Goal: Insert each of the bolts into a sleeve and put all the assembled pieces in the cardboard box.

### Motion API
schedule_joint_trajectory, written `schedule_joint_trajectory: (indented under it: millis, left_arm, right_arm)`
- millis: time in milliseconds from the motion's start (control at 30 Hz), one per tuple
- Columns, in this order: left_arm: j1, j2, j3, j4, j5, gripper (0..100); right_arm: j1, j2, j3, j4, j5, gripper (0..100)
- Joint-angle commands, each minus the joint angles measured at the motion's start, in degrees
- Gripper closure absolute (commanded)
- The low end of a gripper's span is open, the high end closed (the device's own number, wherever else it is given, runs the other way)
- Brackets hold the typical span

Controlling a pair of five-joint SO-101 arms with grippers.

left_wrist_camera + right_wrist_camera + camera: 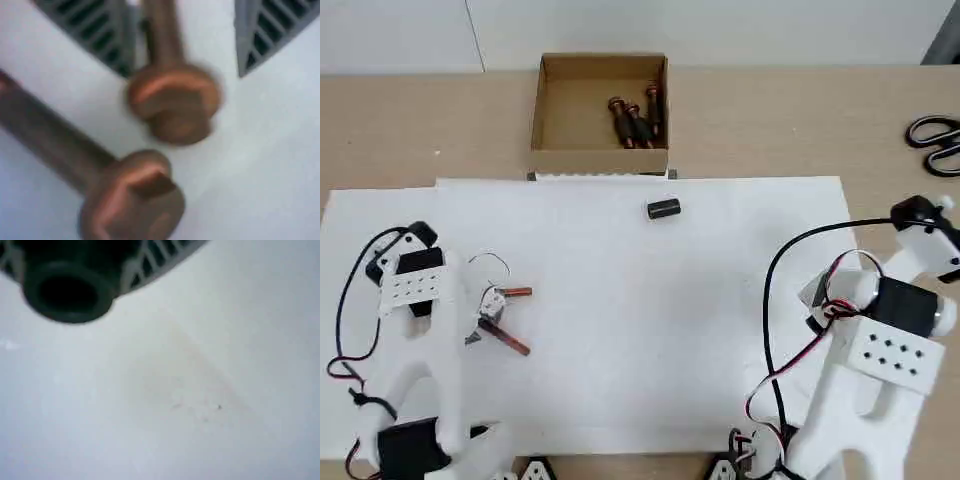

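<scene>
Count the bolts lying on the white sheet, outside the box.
2. One bolt lies between the left gripper's open fingers; the other bolt lies beside it on the white sheet. None seems hidden.

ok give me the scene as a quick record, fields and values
box: cardboard box beyond the white sheet, assembled pieces inside
loose sleeve: black sleeve lying on the sheet near the box
bolts: two on the sheet, one bolt beside the other bolt
left end effector: open, straddling one bolt's shaft
right end effector: shut on a second sleeve, above bare sheet
other: scissors at the table's right edge
</scene>
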State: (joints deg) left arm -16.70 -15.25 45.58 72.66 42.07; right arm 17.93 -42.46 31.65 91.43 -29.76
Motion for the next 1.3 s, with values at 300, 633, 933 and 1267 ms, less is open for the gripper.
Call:
schedule_joint_trajectory:
  millis: [300, 633, 933, 1267]
  left_arm:
    - [-0.3, -0.2, 3.3, -6.4, -0.4, 99]
    - [-0.3, -0.1, 7.1, -9.7, -0.5, 98]
    - [-0.4, 3.3, 8.5, -10.0, -2.5, 96]
    - [-0.4, 12.0, 1.8, -8.4, -2.3, 100]
  right_arm:
    - [0.7, -1.1, -0.4, -0.3, 0.6, 99.6]
    - [0.7, -1.1, -0.3, -0.3, 0.6, 99.6]
    - [0.7, -1.1, -0.3, -0.3, 0.6, 99.6]
    - [0.7, -1.5, -0.3, -0.2, 0.6, 99.6]
